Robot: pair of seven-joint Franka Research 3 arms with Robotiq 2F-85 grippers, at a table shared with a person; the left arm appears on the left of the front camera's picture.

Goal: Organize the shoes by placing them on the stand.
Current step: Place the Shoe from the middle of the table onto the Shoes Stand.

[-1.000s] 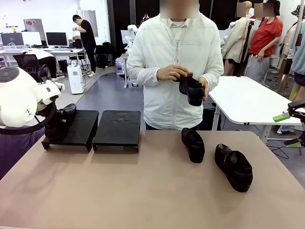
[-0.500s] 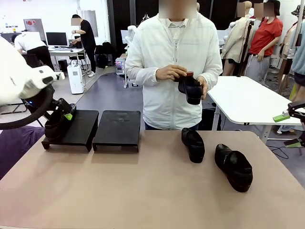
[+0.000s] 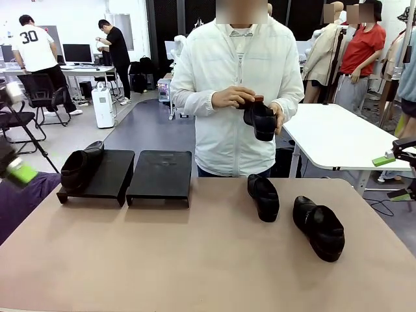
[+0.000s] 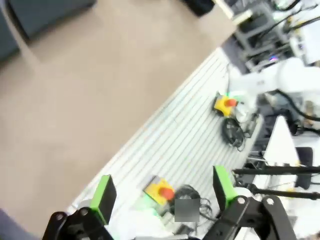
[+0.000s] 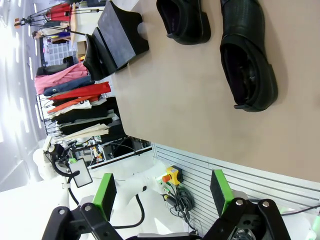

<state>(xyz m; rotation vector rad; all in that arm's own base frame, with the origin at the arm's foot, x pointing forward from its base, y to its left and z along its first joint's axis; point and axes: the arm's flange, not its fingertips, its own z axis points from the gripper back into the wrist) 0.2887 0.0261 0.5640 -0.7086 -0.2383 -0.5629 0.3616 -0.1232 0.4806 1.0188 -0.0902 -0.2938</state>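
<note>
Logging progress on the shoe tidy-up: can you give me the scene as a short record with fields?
racked shoe: on the stand's left tray
middle shoe: on the table
right shoe: on the table, apart from the middle shoe
held shoe: in the person's hands
left gripper: open, holds nothing
right gripper: open, holds nothing

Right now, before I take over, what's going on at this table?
One shoe sits on the left tray of the stand; the right tray bears none. A middle shoe and a nearer shoe lie on the table. The person's hands hold a fourth shoe. The left gripper and right gripper are open, holding nothing, out at the table's sides.
</note>
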